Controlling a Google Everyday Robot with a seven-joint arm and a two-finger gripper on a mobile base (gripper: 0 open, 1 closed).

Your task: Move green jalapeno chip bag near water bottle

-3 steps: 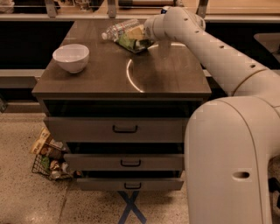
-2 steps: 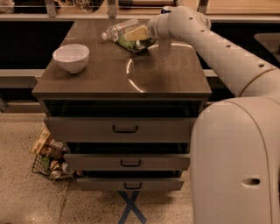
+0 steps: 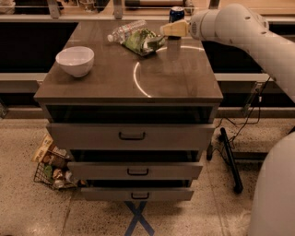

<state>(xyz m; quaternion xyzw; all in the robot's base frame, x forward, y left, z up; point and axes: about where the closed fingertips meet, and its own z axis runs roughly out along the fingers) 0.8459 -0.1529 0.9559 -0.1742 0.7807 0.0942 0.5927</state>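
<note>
The green jalapeno chip bag (image 3: 137, 39) lies flat on the far part of the dresser top. The water bottle (image 3: 123, 30) lies on its side just behind and left of the bag, touching or nearly touching it. My gripper (image 3: 189, 26) reaches in from the right on the white arm and sits at the bag's right edge, raised well over the top.
A white bowl (image 3: 74, 60) stands at the left of the dresser top (image 3: 175, 78). A blue soda can (image 3: 176, 14) stands at the back, behind my wrist. The dresser's drawers are partly pulled out. A wire basket of snacks (image 3: 50, 168) sits on the floor at the left.
My arm has drawn back to the right, so more of the chip bag shows. The bag and bottle stay next to each other at the back.
</note>
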